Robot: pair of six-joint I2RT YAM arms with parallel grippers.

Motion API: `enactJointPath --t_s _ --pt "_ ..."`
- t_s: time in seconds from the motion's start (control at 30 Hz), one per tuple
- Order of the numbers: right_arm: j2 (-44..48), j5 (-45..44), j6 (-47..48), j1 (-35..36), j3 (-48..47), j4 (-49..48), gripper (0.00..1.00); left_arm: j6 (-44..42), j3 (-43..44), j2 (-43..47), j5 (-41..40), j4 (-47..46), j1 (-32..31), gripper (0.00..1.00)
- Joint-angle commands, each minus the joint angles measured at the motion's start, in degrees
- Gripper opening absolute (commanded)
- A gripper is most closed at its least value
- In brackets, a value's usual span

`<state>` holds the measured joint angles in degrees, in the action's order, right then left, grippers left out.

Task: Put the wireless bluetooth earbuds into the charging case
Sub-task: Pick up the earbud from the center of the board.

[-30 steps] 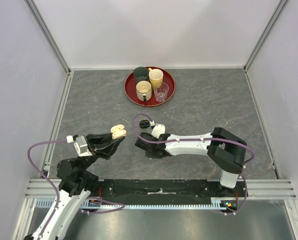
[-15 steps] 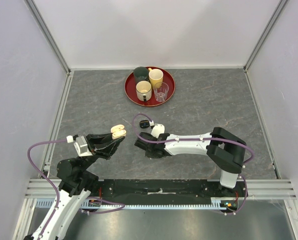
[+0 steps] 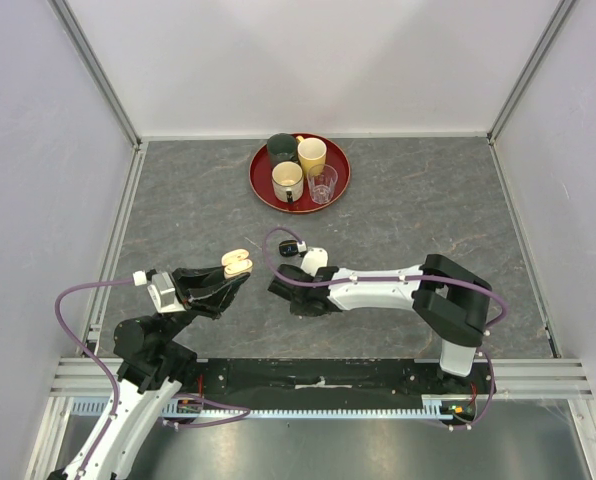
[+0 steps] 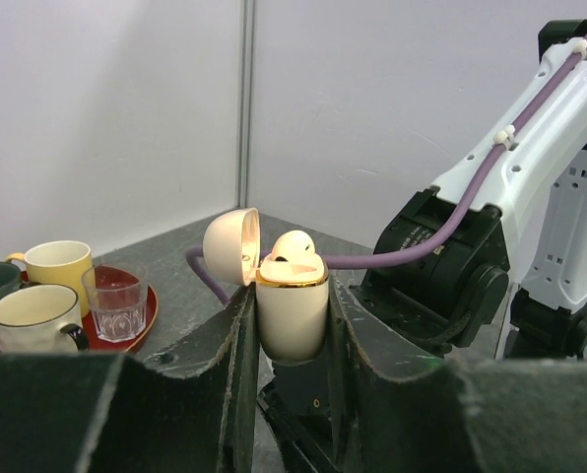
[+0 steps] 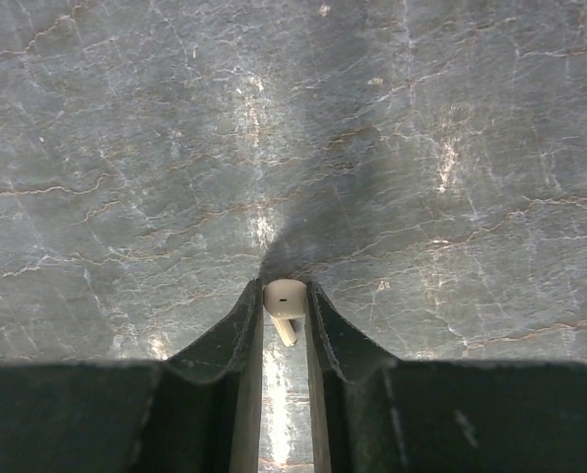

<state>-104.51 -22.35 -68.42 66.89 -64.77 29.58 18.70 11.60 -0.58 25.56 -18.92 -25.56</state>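
The right gripper is reaching over a dark grey, pale-veined stone-patterned table. Its two black fingers are rising from the bottom of the view and narrowing toward each other. A small cream-white short-stemmed earbud is sitting between the fingertips, and both fingers are touching its sides. Its rounded head is showing a tiny dark slot, and its stem is slanting down and to the right, into the gap between the fingers. A soft dark shadow is spreading over the table just beyond the earbud. No table edge is showing, so its place cannot be told, nor whether it is touching the surface.
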Motion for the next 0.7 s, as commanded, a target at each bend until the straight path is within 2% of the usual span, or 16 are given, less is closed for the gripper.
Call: enactJointPath --t_s 0.0,0.07,0.3,0.4,0.53,0.67 --pt "4.57 -3.74 2.24 -0.10 0.43 -1.19 0.06 -1.30 -0.35 1.72 -1.30 -0.86 0.25 0.02" --pt "8.61 -7.26 2.33 -0.10 2.71 -3.73 0.02 -1.38 -0.35 1.72 -1.48 -0.86 0.25 0.02" --pt "20.12 -16.05 3.90 0.25 8.07 -10.93 0.00 -1.56 -0.61 0.93 -2.18 -1.82 0.25 0.02" --pt "27.41 -18.43 8.21 0.96 13.34 -21.12 0.00 -1.21 -0.78 -1.17 -2.27 -3.49 0.25 0.02" --pt "38.91 -21.59 13.30 2.62 21.60 -39.28 0.00 -0.68 -0.78 -3.55 -1.92 -5.86 0.25 0.02" --pt "44.12 -23.80 24.35 4.38 24.16 -49.43 0.00 -0.07 -1.05 -5.83 -1.57 -8.94 0.25 0.02"
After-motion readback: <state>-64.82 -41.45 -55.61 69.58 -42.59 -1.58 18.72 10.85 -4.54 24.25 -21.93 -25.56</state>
